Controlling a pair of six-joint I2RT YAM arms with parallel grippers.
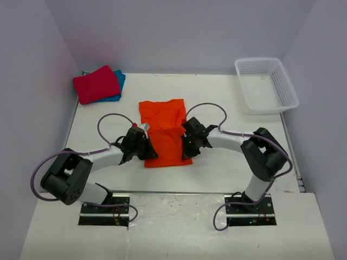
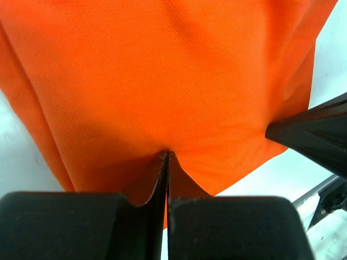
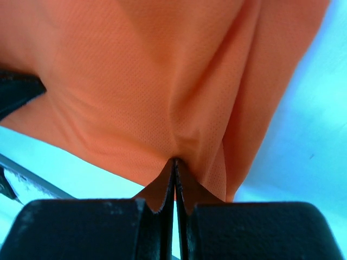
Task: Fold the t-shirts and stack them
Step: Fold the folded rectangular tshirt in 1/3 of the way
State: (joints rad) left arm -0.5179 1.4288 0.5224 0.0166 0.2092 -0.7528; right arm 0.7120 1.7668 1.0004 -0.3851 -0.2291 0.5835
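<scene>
The orange t-shirt lies in the middle of the table, partly folded. My left gripper is shut on its left edge; in the left wrist view the cloth is pinched between the jaws of that gripper. My right gripper is shut on its right edge; the right wrist view shows the cloth pinched in that gripper. The crimson red t-shirt lies folded on the teal blue one at the back left.
A white lattice basket stands at the back right corner. Grey walls close the table on three sides. The right gripper's tip shows at the right of the left wrist view.
</scene>
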